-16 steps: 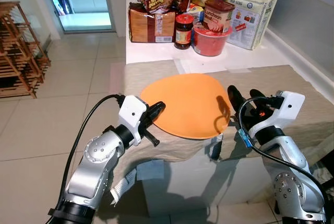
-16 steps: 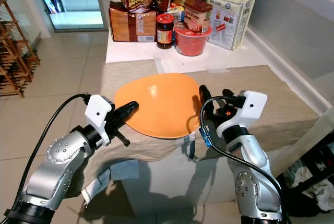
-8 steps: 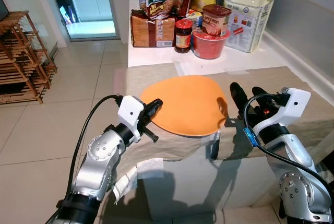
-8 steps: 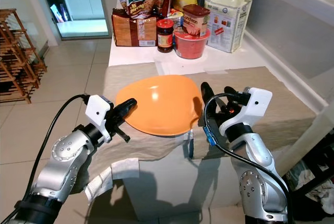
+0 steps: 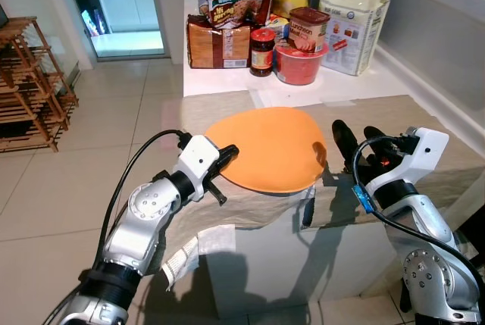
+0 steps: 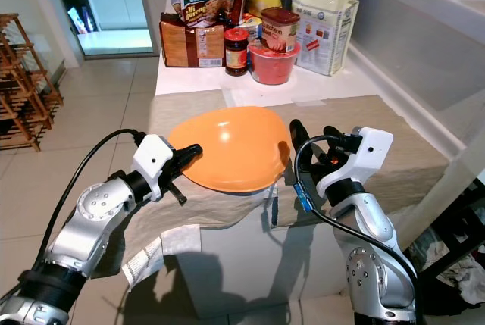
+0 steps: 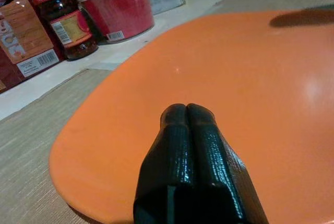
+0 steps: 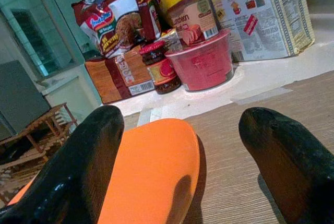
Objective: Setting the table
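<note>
The orange plate [image 5: 269, 147] lies on the cloth-covered surface [image 5: 424, 124] between both grippers, the left gripper [image 5: 225, 154] held closed above its left rim, while the right gripper [image 5: 356, 139], fingers spread and empty, waits just beside it.

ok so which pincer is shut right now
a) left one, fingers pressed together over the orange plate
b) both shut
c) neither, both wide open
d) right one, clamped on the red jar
a: the left pincer has its two black fingers pressed together above the flat orange plastic plate, while the right pincer stands spread at the plate's right edge, holding nothing.
</note>
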You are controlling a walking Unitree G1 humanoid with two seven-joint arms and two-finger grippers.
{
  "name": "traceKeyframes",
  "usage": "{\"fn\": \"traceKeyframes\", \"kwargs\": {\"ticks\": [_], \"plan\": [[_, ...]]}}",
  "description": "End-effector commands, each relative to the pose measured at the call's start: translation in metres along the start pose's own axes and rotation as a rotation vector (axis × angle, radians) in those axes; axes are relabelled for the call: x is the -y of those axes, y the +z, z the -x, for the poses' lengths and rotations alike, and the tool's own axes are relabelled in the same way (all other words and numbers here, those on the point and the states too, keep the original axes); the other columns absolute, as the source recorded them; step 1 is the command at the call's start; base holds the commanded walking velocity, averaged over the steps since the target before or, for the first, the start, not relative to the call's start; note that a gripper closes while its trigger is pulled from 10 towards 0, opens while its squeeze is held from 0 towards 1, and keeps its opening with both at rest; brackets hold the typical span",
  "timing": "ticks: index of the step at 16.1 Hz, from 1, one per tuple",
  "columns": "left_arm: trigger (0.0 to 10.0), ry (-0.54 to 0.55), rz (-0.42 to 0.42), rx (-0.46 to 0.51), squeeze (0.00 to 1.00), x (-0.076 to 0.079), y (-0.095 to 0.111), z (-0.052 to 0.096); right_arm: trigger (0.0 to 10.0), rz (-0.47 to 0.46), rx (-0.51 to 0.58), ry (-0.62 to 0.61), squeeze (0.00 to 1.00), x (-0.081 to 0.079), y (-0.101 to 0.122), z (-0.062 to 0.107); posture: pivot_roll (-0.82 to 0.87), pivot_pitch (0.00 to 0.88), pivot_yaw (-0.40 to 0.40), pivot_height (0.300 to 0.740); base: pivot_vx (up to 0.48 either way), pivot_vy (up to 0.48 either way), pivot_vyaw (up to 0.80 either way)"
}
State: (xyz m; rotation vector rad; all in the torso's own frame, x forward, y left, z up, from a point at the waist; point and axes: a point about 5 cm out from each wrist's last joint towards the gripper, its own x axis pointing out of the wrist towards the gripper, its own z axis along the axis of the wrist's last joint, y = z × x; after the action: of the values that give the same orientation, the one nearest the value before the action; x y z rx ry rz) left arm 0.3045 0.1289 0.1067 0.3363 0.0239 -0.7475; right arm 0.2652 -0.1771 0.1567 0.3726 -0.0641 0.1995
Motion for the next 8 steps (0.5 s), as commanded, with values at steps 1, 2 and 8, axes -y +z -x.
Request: {"fn": "traceKeyframes", "kwargs": {"ticks": [1,2,8], "plan": [[10.0,-0.066,0.076,-0.403,0.00,0.017,-0.075,0.030,10.0,-0.003,-0.003,0.006,0.00,-0.003,0.001,0.000,0.03,0.001,-0.010,0.740,0.000,0.000,0.00],[10.0,-0.064,0.063,-0.430,0.00,0.013,-0.077,0.031,10.0,-0.004,-0.004,0.006,0.00,-0.003,0.001,0.000,0.03,0.000,-0.009,0.740,0.000,0.000,0.00],[10.0,-0.180,-0.044,-0.566,0.00,0.000,-0.085,0.033,10.0,-0.017,-0.008,-0.010,0.00,-0.006,-0.005,0.004,0.03,0.002,0.027,0.740,0.000,0.000,0.00]]}}
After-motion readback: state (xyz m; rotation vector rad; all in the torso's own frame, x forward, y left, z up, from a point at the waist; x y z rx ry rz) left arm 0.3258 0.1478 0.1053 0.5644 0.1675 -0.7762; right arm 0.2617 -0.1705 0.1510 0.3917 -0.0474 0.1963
